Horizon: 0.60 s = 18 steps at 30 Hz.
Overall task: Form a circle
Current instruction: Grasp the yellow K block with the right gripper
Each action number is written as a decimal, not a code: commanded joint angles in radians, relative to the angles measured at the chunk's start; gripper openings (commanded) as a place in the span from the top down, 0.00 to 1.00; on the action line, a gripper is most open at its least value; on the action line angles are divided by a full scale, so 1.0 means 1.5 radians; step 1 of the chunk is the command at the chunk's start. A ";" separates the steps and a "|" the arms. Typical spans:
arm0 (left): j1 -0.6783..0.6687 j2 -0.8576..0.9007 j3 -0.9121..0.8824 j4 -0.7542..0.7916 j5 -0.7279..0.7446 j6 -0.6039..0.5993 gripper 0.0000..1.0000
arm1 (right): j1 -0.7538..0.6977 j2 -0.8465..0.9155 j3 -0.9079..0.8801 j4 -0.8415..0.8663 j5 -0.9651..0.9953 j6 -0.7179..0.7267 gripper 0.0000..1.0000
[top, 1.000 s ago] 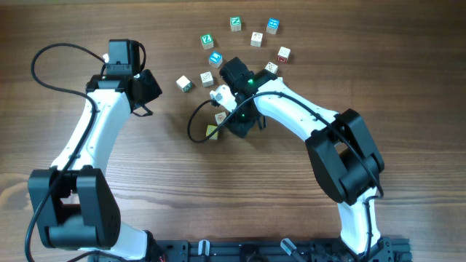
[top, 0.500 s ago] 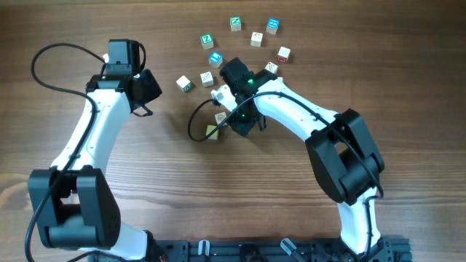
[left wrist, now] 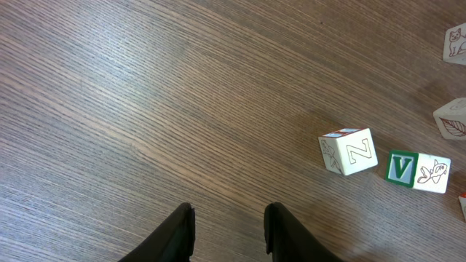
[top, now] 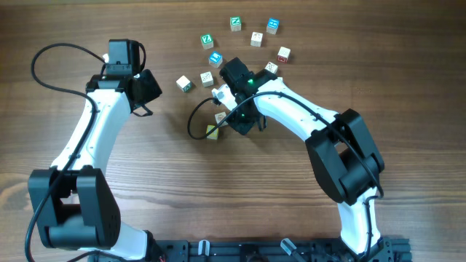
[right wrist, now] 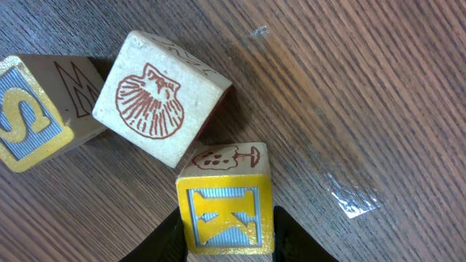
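The right gripper is clamped on a yellow-framed K block, one finger against each side. The left gripper is released, its fingers apart over bare wood. On the wooden table, the left arm reaches from 7 o'clock up toward 10 o'clock, apart from the blocks. The right arm bends from 5 o'clock in toward the centre, its wrist over the lower edge of the group. The letter blocks lie around 12 o'clock on the table as a loose, uneven scatter, not a closed circle. In the right wrist view a cream shell block sits tilted at 11 o'clock from the K block, close against its top corner. A yellow-edged S block lies just beside the shell block at 9 o'clock. In the left wrist view a white Z block lies at 2 o'clock from the gripper, with a green V block just beside it at 3 o'clock.
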 commanded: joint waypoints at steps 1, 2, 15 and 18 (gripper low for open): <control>0.001 -0.002 -0.004 0.001 -0.006 -0.002 0.66 | -0.001 0.008 -0.002 -0.002 0.004 0.020 0.64; 0.001 -0.002 -0.004 0.001 -0.006 -0.002 0.66 | -0.001 0.008 -0.002 -0.002 0.004 0.023 0.64; 0.001 -0.002 -0.004 0.001 -0.006 -0.002 0.65 | -0.001 0.008 -0.002 -0.017 -0.014 0.072 0.63; 0.001 -0.002 -0.004 0.001 -0.006 -0.002 0.65 | -0.001 0.008 -0.002 -0.018 -0.017 0.092 0.64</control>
